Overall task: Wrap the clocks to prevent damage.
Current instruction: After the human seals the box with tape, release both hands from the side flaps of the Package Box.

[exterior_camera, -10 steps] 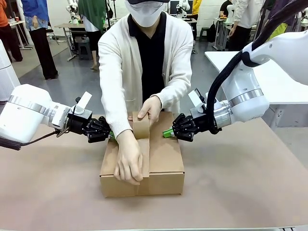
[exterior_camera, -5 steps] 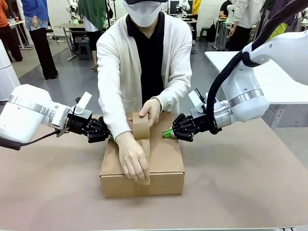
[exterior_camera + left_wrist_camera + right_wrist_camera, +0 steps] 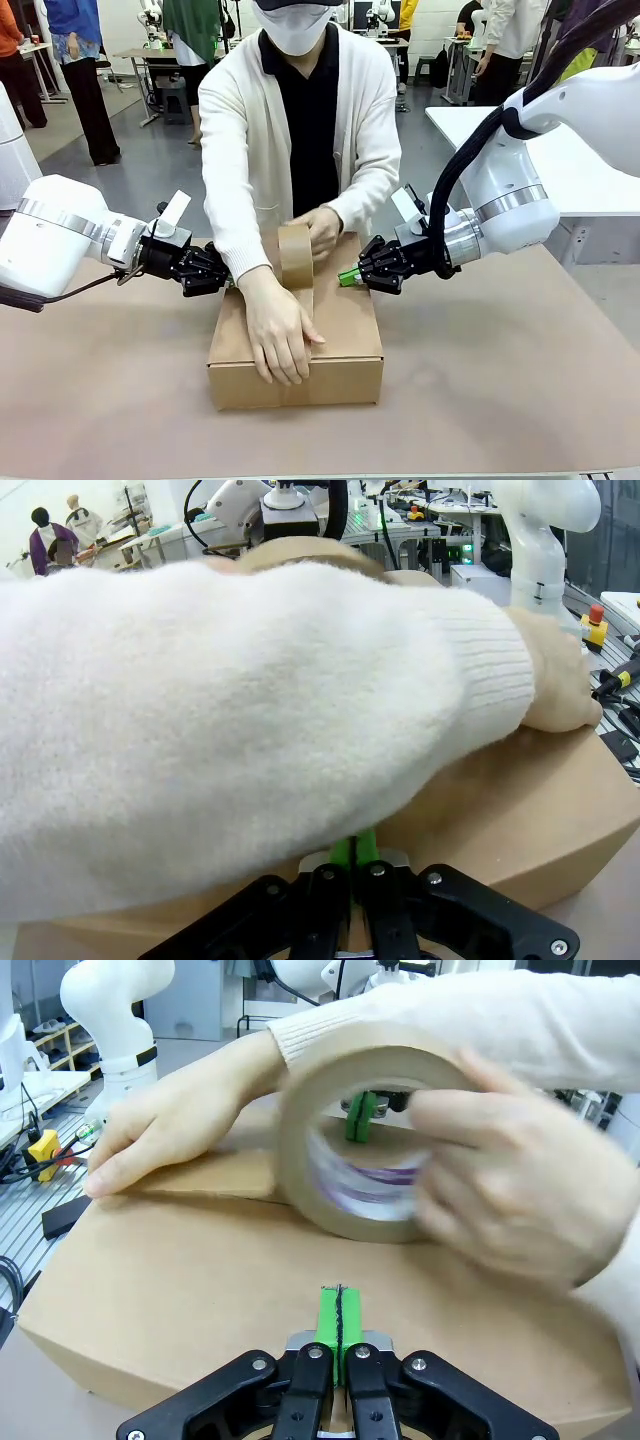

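The brown table (image 3: 500, 380) has wide bare room on the near side and to the right of the cardboard box (image 3: 345, 330), which lies in the middle, its near edge well back from the table's near edge. A person (image 3: 300, 130) leans over it from the far side. The person presses one hand (image 3: 280, 340) flat on the box top, fingers reaching the near edge, and with the other hand (image 3: 322, 230) holds a tape roll (image 3: 296, 255) upright on the far part of the top. The left gripper (image 3: 228, 281) is at the box's left side and the right gripper (image 3: 346, 277) at its right side; on each, the green pads are pressed together with no gap, the tips at the box's upper edge.
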Robot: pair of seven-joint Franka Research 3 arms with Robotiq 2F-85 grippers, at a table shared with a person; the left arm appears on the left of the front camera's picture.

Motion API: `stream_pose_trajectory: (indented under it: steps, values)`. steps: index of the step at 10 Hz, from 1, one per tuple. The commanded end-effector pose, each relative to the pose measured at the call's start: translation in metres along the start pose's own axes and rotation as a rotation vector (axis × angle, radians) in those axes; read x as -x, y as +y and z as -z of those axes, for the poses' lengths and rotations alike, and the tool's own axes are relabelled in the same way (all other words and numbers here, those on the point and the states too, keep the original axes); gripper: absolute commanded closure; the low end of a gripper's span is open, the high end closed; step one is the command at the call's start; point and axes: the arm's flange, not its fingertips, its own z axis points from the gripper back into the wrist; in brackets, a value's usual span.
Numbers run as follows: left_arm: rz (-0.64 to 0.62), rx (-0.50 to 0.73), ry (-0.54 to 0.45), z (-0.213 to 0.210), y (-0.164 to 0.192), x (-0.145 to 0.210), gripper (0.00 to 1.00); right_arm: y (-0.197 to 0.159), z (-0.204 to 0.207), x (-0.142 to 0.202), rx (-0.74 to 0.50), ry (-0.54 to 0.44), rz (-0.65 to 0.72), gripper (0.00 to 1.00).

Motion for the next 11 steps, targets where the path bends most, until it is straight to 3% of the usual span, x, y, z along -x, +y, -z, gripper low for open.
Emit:
stream_pose_trajectory:
  steps: [1,11]
  values:
    - [0.004,-0.009,0.013,0.0002,0.0,0.0024,0.99,0.0004,0.0014,0.0029,0.003,0.011,0.002,0.99]
    - [0.004,-0.009,0.013,0.0002,0.0,0.0024,0.99,0.0004,0.0014,0.0029,0.003,0.011,0.002,0.99]
